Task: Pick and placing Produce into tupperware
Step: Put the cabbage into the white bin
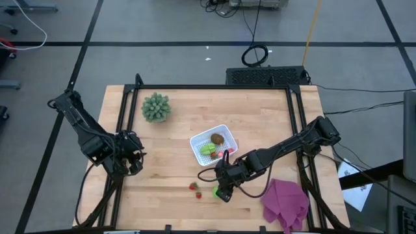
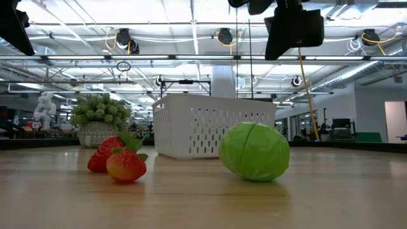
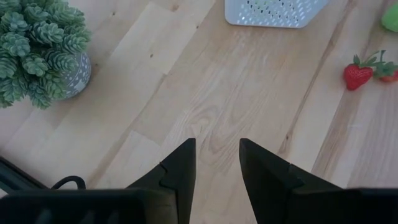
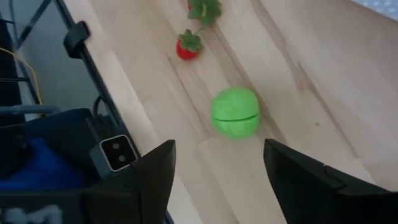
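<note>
A green round produce piece [image 1: 215, 191] [image 4: 235, 112] [image 2: 254, 151] rests on the table near its near edge. Two red strawberries [image 1: 195, 189] [image 2: 126, 164] lie just left of it. My right gripper [image 1: 223, 190] [image 4: 217, 155] hovers open above the green piece, with the piece showing between and beyond its fingers, untouched. The white tupperware [image 1: 199, 142] [image 2: 213, 124] stands farther back and holds a brown piece [image 1: 217, 138], a green leafy piece [image 1: 208, 149] and red pieces [image 1: 225, 153]. My left gripper [image 1: 133, 162] [image 3: 217, 155] waits only partly open at the table's left edge.
A spiky green plant in a pot [image 1: 156, 107] [image 3: 37, 50] stands at the far left of the table. A purple cloth [image 1: 286, 203] lies at the near right corner. Black frame rails [image 1: 120, 123] run along the table's left and right sides.
</note>
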Available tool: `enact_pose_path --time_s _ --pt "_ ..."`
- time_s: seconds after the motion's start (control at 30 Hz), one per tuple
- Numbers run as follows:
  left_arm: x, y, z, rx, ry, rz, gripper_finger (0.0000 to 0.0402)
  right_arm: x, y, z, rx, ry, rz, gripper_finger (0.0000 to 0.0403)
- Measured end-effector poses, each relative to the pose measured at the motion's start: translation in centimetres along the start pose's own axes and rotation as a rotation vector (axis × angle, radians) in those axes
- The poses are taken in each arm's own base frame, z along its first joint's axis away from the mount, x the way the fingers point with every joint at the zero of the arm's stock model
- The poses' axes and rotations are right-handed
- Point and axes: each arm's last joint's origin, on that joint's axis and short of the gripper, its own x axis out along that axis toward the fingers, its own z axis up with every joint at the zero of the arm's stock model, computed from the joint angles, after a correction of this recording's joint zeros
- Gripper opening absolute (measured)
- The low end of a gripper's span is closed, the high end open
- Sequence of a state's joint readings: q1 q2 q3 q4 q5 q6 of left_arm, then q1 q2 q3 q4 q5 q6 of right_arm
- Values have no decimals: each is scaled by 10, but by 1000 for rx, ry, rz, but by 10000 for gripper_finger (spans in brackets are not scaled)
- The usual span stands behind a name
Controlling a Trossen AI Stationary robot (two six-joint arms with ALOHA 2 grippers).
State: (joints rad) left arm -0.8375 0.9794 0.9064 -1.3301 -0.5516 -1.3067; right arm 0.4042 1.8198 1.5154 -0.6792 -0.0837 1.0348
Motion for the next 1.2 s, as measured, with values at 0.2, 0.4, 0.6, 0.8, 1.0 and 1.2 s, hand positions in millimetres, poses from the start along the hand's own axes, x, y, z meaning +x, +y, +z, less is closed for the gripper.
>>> enact_pose_path --time_s 0.2,0.4,0.6,0.8,1.0,1.2 --pt "0 0 0 0 0 0 127 0 1 1 -1 -9 15 244" --pt "0 0 0 3 0 0 127 13 -6 -3 23 -20 36 243" --pt "0 0 0 3 0 0 127 28 -17 -6 40 -6 77 243" --pt "0 0 0 3 0 0 127 40 -24 -10 48 3 139 242" --pt "0 0 0 0 0 -1 127 43 -28 -11 73 7 142 242" --pt "0 -7 1 -10 4 -64 127 43 -22 -13 61 -6 180 242"
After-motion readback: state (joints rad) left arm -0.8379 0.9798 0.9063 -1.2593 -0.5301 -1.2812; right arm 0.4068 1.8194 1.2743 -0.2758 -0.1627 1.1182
